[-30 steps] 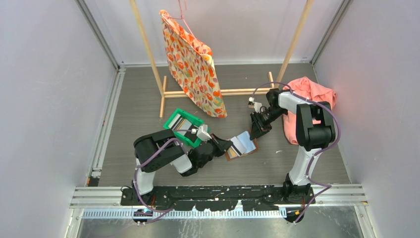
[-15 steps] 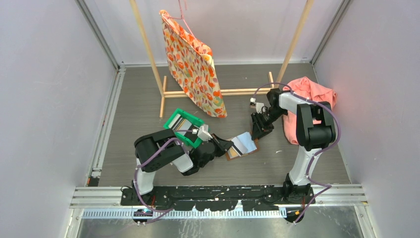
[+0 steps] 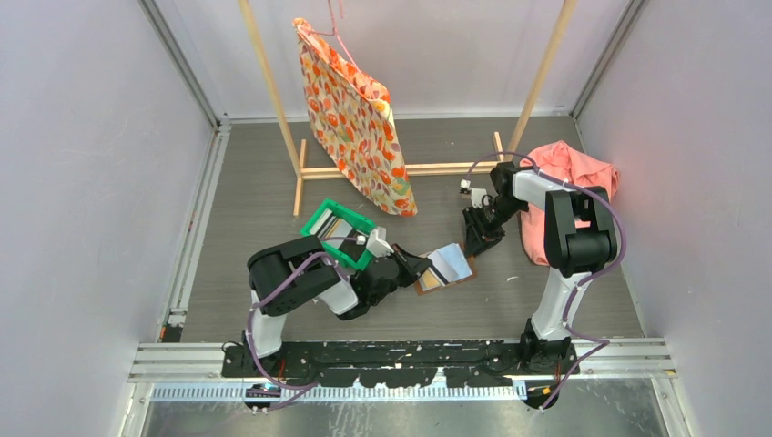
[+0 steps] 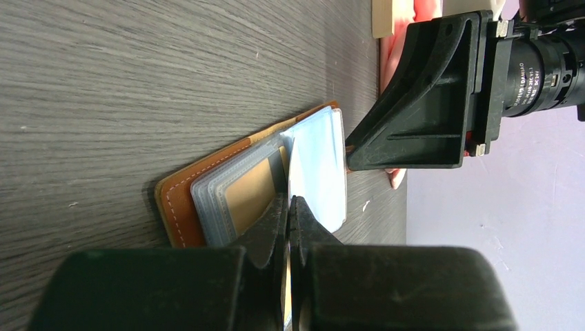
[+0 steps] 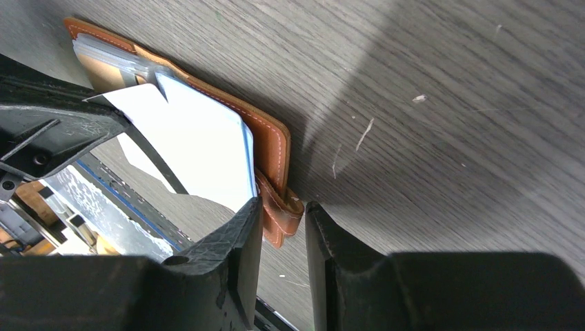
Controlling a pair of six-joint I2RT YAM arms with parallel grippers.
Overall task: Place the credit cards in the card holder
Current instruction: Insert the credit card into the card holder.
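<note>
We see two arms of one make. The left arm (image 3: 287, 269) and the right arm (image 3: 569, 232) are both built of chunky matte black joint housings joined by smooth white links. A thin lilac cable (image 3: 256, 314) loops loosely along each. Both are bolted to a long black base rail (image 3: 401, 353) at the near edge. The left pincer (image 4: 290, 207) and right pincer (image 5: 283, 210) have grainy black plastic fingers. On the right one we note a triangular black bracket (image 4: 428, 103) with webbing and small screws.
</note>
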